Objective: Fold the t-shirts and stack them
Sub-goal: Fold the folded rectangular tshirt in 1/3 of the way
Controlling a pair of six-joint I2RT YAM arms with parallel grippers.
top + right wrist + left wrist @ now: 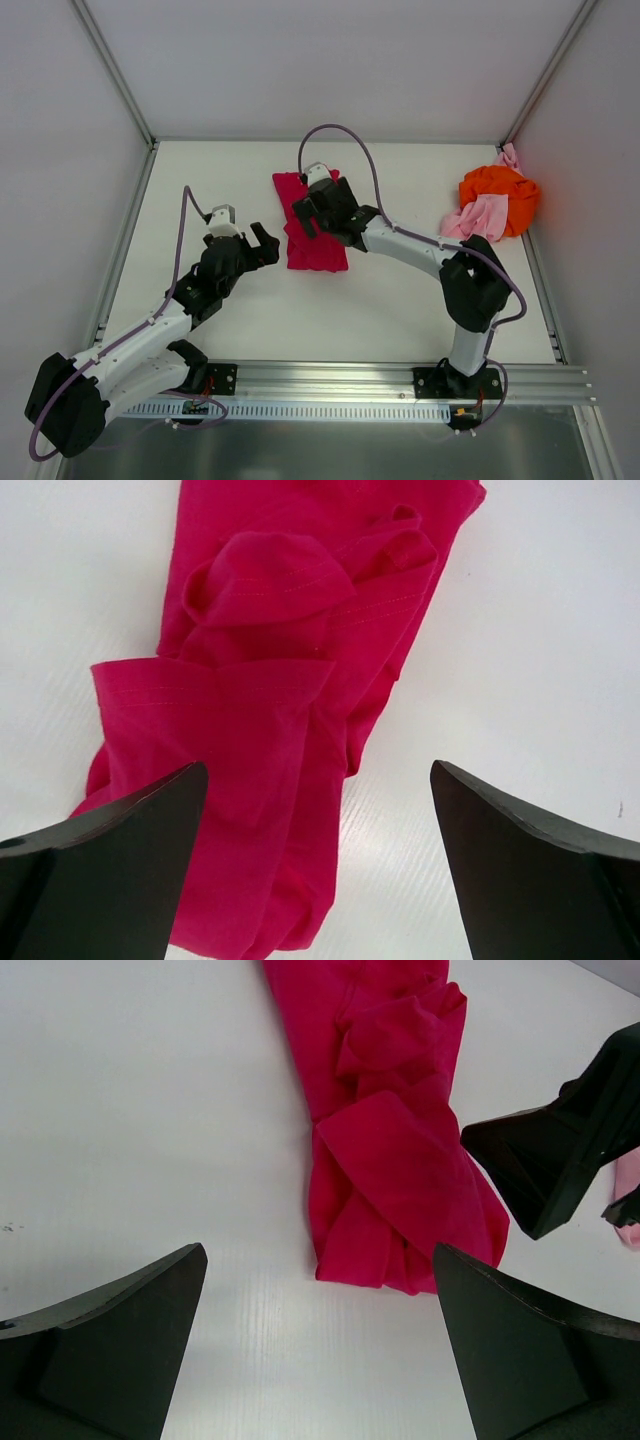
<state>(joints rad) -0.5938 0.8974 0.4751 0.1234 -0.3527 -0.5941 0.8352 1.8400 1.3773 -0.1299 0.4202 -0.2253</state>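
Crimson shirt lies loose on the tabletop, both sets of fingers wide and empty.

The crimson cloth t-shirt [318,250] is a rumpled narrow strip at mid tabletop [400,300], long axis running far-to-near, folds lumpy. Right fingers [110,870] hover directly over its upper half, spread wide, gripping nothing; that arm is nearer. Left fingers [100,1360] are also wide, just beside the strip's near-left end, apart from the cloth. The bright orange cloth t-shirt [505,195] and pale pink cloth t-shirt [478,217] sit bunched in the far right corner, unfolded. The next fold likely goes across the long axis.
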